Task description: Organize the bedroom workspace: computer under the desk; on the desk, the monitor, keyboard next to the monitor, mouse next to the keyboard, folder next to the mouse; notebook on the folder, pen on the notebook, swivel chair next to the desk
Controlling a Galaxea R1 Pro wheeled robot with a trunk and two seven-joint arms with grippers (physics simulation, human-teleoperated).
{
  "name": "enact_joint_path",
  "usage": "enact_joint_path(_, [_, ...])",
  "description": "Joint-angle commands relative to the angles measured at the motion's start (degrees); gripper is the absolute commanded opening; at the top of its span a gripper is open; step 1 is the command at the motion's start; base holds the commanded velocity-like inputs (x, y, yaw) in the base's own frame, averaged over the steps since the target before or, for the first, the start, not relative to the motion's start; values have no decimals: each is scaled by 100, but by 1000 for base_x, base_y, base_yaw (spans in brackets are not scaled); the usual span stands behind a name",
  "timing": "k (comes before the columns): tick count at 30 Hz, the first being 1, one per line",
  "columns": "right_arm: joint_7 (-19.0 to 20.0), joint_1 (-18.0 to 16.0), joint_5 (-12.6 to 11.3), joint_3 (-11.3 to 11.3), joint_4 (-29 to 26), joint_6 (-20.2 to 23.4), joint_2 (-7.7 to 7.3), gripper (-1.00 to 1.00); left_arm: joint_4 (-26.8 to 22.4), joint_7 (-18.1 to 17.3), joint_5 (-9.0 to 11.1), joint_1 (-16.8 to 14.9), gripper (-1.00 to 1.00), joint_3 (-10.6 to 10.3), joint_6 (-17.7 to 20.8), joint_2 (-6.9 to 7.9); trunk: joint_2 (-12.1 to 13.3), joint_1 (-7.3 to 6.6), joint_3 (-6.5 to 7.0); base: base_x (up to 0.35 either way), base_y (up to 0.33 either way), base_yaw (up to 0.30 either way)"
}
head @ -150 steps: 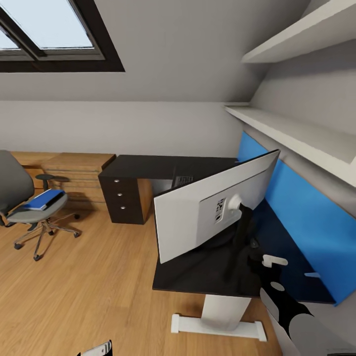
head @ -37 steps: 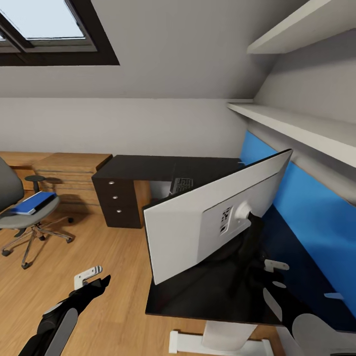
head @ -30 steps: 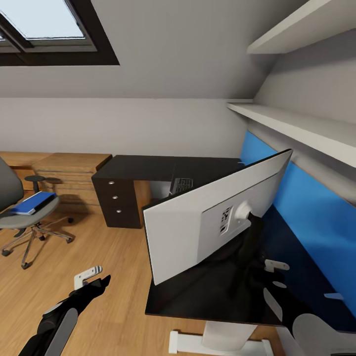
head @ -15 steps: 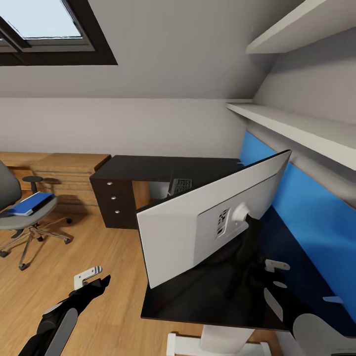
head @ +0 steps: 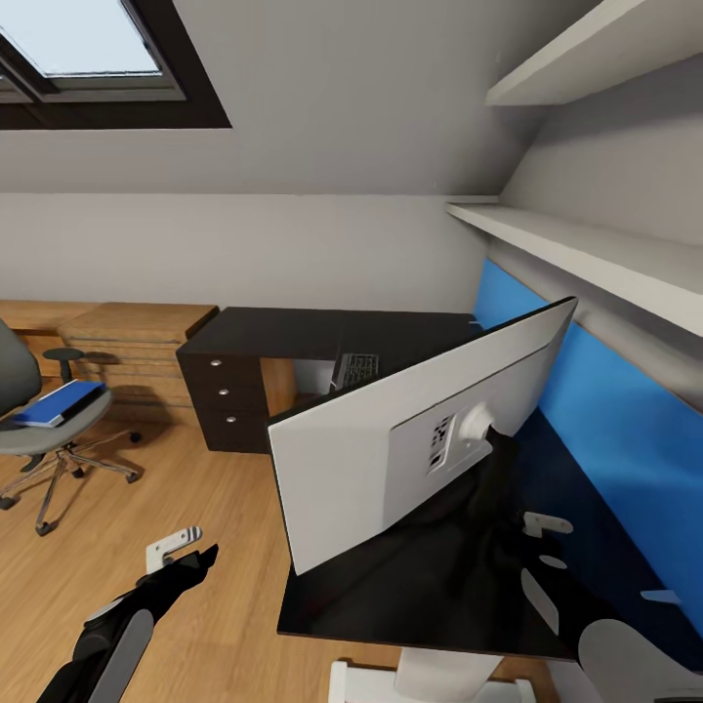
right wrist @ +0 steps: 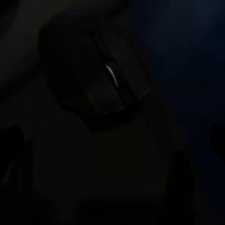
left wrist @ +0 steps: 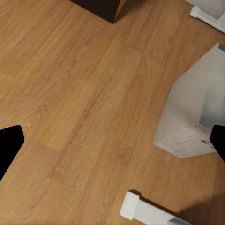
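Note:
The monitor (head: 391, 439) stands angled on the black desk (head: 391, 600), its pale grey back toward me. Beyond it, the keyboard (head: 358, 368) lies on the desk. My right gripper (head: 543, 543) hovers open over the desk behind the monitor's stand. In the dim right wrist view, a dark rounded shape like the mouse (right wrist: 108, 75) lies below that gripper. My left gripper (head: 181, 552) hangs open over the floor, left of the desk. At the far left is the swivel chair (head: 24, 430), with the blue folder (head: 54, 402) on its seat.
The black drawer unit (head: 220, 395) and a wooden shelf unit (head: 137, 342) stand at the back. White wall shelves (head: 586, 254) overhang the desk. A pale grey box (left wrist: 197, 112) with a red dot shows over the floor; I cannot tell whether it is the computer. Wooden floor (head: 195, 488) lies between chair and desk.
Since five seconds ago the left arm has come up into view. In the last second the view crept slightly, the monitor's near end now sits a little further left, and both grippers held still.

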Motion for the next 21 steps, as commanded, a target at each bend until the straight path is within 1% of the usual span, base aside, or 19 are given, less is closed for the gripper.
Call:
enact_joint_path(1, [-25, -4, -59, 40, 3, -23, -5, 100, -9, 44, 60, -3, 100, -3, 23, 2, -4, 0, -6, 2, 0, 0])
enact_joint_path(6, [-25, -3, -59, 38, 0, -23, -4, 100, -7, 44, 65, -3, 100, -3, 23, 2, -4, 0, -6, 4, 0, 0])
enact_joint_path(12, [-25, -4, -58, 43, 0, -23, -6, 100, -5, 44, 60, -3, 100, -3, 19, 2, -4, 0, -6, 141, 0, 0])
enact_joint_path(21, [-25, -5, -58, 44, 1, -23, -7, 100, -3, 44, 59, -3, 100, -3, 23, 2, -4, 0, -6, 18, 0, 0])
